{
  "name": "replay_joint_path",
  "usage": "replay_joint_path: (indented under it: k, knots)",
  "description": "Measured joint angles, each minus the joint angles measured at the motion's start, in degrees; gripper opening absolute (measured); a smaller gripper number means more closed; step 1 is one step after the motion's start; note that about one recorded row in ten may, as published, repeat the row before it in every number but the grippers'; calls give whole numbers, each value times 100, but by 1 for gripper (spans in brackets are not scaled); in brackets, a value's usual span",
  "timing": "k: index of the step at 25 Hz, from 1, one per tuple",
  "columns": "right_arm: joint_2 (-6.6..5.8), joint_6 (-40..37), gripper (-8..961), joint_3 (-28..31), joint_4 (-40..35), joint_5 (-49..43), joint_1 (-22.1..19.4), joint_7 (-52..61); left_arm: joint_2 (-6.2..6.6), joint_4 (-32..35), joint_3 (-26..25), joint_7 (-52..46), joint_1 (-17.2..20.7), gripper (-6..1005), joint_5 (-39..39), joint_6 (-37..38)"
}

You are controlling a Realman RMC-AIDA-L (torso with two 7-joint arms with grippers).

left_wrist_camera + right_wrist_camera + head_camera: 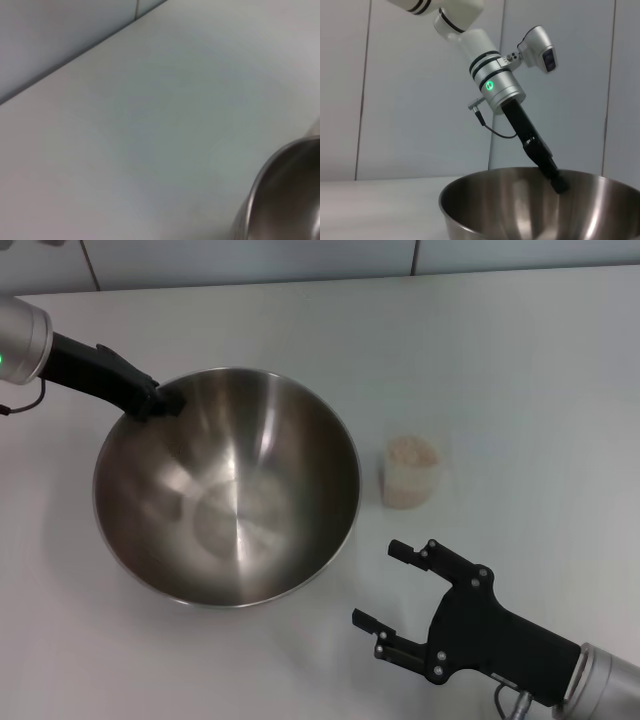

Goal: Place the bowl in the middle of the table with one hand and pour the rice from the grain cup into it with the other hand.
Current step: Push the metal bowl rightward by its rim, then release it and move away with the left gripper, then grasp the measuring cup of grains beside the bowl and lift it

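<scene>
The steel bowl sits left of centre on the white table. My left gripper is shut on its far-left rim, and the right wrist view shows the same grip on the bowl. The left wrist view catches only an edge of the bowl. The grain cup, clear plastic and filled with rice, stands upright just right of the bowl. My right gripper hovers open nearer to me than the cup, holding nothing.
A tiled wall runs along the table's far edge. Bare tabletop lies to the right of the cup and behind the bowl.
</scene>
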Motion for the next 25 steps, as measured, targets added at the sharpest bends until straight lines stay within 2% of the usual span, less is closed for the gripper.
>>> replay_joint_path:
  k: [2, 3, 5, 6, 10, 13, 17, 19, 22, 24, 25]
  knots:
    - [-1, 0, 762, 5, 12, 0, 0, -2, -34, 9, 30, 3, 21, 41, 9, -20]
    - [-2, 0, 762, 6, 13, 0, 0, -2, -97, 115, 44, 14, 74, 41, -6, -10]
    - [-3, 0, 761, 8, 15, 0, -1, -3, -97, 115, 44, 14, 74, 41, -6, -10]
    - [-3, 1, 761, 8, 15, 0, -2, -4, -282, 694, 22, 26, 227, 41, -109, 64]
    - [-6, 21, 761, 9, 17, 0, -2, -6, -373, 1187, 59, 42, 312, 30, -301, 252]
    - [-7, 23, 761, 15, 17, 0, -2, -8, -350, 1329, 61, 41, 308, 235, -405, 395]
    - [-7, 10, 762, 17, 17, 0, -2, -35, -305, 1469, 58, 1, 279, 447, -485, 670]
    - [-5, 7, 762, 17, 17, 0, 9, -53, -341, 1793, 30, -12, 336, 517, -504, 859]
    - [-1, 1, 762, 12, 27, 1, 36, -55, -497, 2830, 25, 123, 738, 570, -924, 1110]
    - [0, 3, 762, 15, 27, 1, 34, -57, -582, 3628, 136, 365, 1240, 605, -1542, 1121]
    - [0, 3, 762, 15, 27, 1, 34, -57, -613, 4100, 264, 560, 1631, 623, -2037, 1052]
